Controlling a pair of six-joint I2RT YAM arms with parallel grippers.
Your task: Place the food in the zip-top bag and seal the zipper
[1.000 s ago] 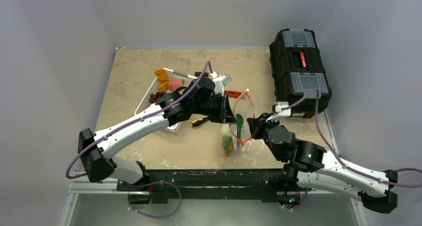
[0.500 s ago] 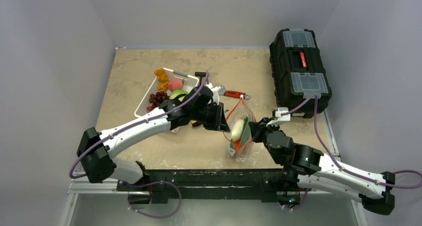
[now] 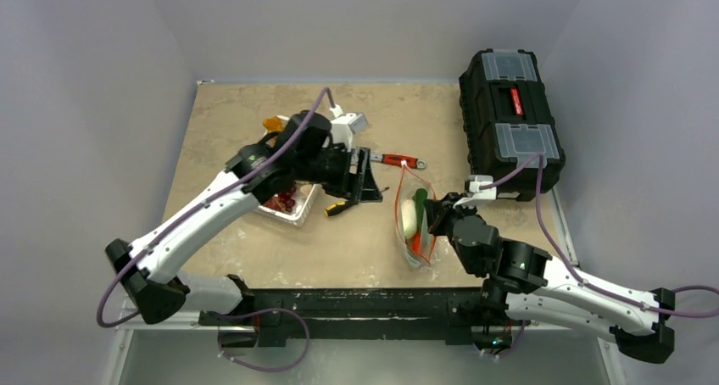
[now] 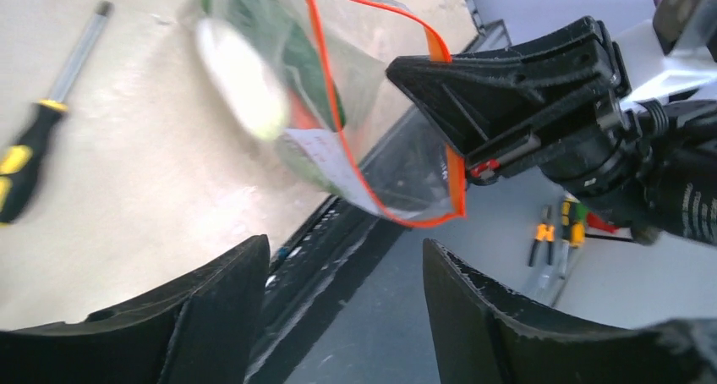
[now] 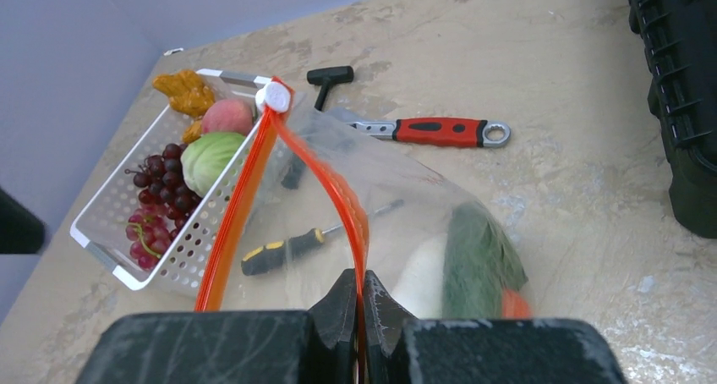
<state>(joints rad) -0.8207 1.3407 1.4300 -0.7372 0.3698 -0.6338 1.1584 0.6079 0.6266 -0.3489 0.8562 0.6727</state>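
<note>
Backdrop: plain grey walls close in a tan, mottled surface.
Basket: a white slotted basket sits at the left of the surface. It holds dark purple grapes, a green cabbage, a pink peach and orange bits, all of them outside the bag.
Left hand: the left hand hovers just right of the basket, fingers spread, nothing between them, facing the bag.
Tools: a yellow-and-black screwdriver and a red-handled wrench lie between basket and bag, and have no part in the job.
Bag: the zip-top bag hangs right of centre with its mouth gaping. Inside are a white radish, a green piece and an orange carrot.
Zipper: the zipper is unsealed, its two orange strips bowed apart.
Right hand: the right hand is clamped on one zipper strip and carries the bag.
Toolbox: a black toolbox stands at the far right, lid down.
Handling: the bag is probably light, floppy and slick, and it sags under its load. The toys look rigid, smooth and light, and the round ones are likely to slip.
Where to hold: the stiffer zipper strip gives the surest grip on the bag. The grapes are best pinched across the cluster.
</note>
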